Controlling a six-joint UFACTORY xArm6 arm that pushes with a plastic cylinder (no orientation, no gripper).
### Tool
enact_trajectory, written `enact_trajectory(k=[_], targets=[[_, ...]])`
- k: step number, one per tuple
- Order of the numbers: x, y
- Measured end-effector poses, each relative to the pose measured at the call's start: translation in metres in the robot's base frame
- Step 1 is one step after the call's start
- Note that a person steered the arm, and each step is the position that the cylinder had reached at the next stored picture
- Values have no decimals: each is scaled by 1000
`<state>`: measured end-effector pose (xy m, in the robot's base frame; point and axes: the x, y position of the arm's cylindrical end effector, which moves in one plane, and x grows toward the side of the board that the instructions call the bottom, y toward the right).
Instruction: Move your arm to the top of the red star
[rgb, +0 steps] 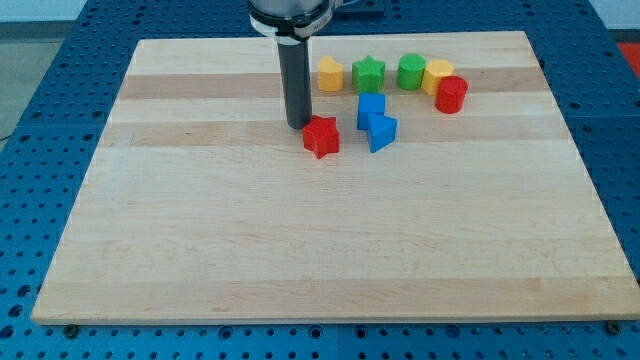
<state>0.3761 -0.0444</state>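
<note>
Pale wooden board (200, 230) (blue pegboard (30, 40) around), my tip (298, 124) beside red star (321, 137), tool state unclear

lab bench: wooden board (330, 250) on blue perforated table (60, 40) w/ robot arm

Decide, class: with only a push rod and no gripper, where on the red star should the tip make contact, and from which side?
No gripping is possible; my tip can only push. It sits just off the red star toward the view's upper left. Probably best to meet the star's top edge, coming from the view's top, aiming between two points so the tip does not slide off.
</note>
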Motion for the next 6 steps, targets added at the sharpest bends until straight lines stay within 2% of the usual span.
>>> enact_trajectory(k=[2, 3, 4, 5, 6], targets=[[110, 23], [107, 36], [101, 14], [75, -6], [28, -5]])
